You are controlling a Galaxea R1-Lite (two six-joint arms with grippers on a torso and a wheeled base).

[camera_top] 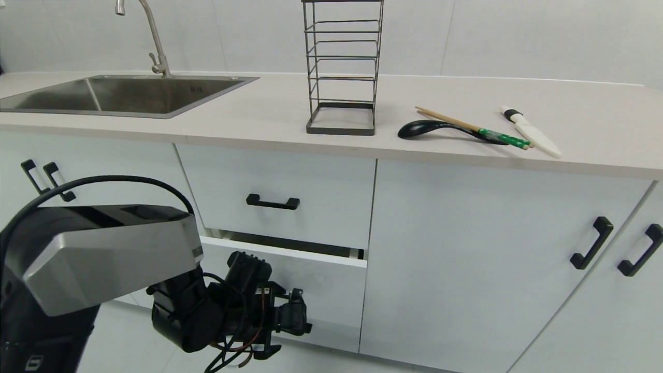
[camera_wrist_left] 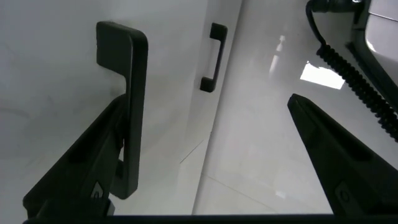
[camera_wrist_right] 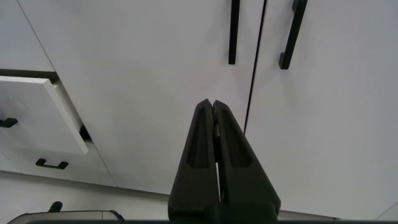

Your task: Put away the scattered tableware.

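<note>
Sideways, black spoon (camera_top: 419, 129) lies handle rightward; left pincer (camera_wrist_left: 205, 106) wide, right pincer (camera_wrist_right: 212, 109) closed.

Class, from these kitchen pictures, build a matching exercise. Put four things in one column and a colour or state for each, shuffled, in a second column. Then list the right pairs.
Column one:
1 spoon
2 chopsticks
3 lower drawer
4 upper drawer

Column two:
A partly open
B shut
C black
D wooden with green ends

Pairs: 1-C; 2-D; 3-A; 4-B
</note>
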